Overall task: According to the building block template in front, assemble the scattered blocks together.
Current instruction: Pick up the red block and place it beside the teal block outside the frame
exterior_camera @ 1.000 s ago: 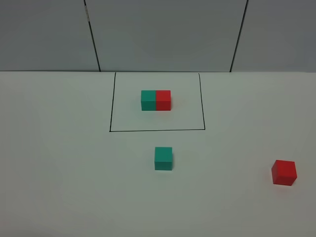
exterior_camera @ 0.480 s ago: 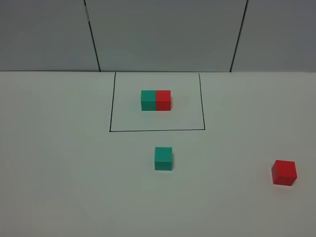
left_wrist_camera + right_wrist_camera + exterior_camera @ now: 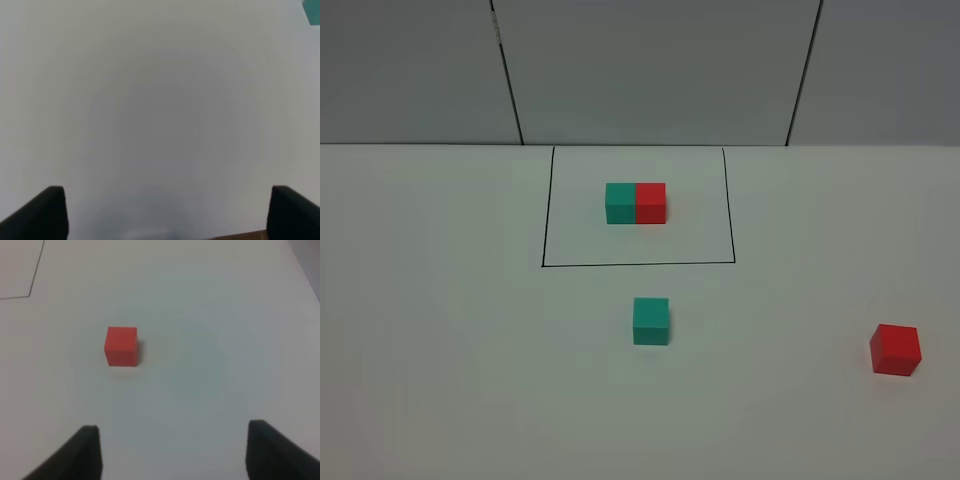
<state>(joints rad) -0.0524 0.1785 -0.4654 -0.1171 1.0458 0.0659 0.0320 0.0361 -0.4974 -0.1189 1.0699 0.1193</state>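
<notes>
A white surface (image 3: 440, 350) fills most of the exterior high view, with a grey panelled wall (image 3: 660, 70) behind it. A thin black rectangle (image 3: 638, 264) is drawn on the surface, its far side at the foot of the wall.

Neither arm shows in the high view. The left gripper (image 3: 167, 200) hangs over bare surface, its jaws spread wide with nothing between them. The right gripper (image 3: 175, 432) also has its jaws spread and empty, and one corner of the rectangle's line shows far beyond them.

The building block template (image 3: 636, 203), teal on the left and red on the right, sits inside the rectangle, about midway between its far and near sides.

The teal cube (image 3: 651, 321) stands alone just outside the rectangle's near side, roughly opposite its middle. The red cube (image 3: 895, 350) stands well apart from the rectangle, off beyond its near right corner; it lies ahead of the right jaws, not touching them.
</notes>
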